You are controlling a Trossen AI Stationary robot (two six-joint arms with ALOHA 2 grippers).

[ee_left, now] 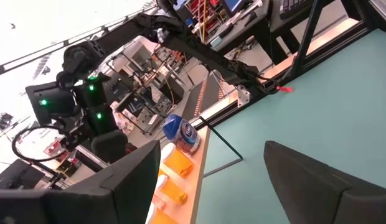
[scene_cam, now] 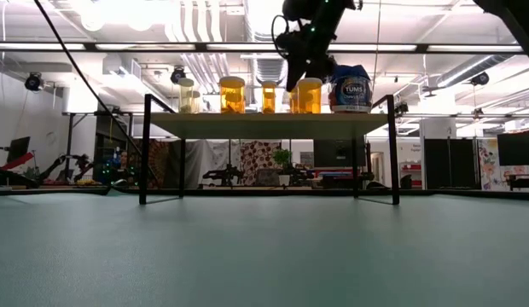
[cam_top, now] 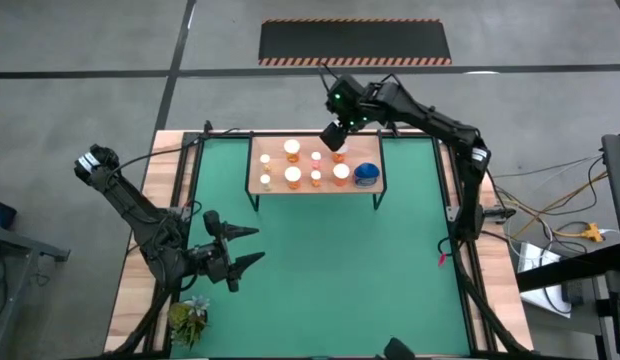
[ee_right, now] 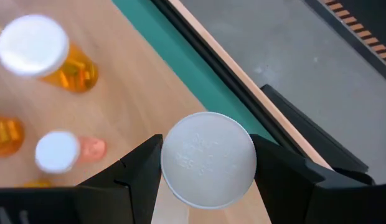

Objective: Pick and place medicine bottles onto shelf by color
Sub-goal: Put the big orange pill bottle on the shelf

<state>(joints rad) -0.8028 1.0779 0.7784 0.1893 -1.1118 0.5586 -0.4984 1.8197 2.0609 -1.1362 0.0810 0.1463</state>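
Two dark arms share the work: near the table's front left corner the left gripper (cam_top: 252, 246) waits with fingers spread and empty, while at the far edge the right gripper (cam_top: 336, 139) pinches a white-capped orange medicine bottle (ee_right: 208, 159) over the low light-wood shelf (cam_top: 260, 186) on black legs. Setting it down well probably means lowering straight, clear of neighbours, before letting go. On the board I count about seven other white-capped orange bottles (cam_top: 292, 176) and one blue bottle (cam_top: 366, 175) at its right end.

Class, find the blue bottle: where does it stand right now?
In the high view, the blue bottle stands at the shelf's right end, beside a white-capped orange bottle.
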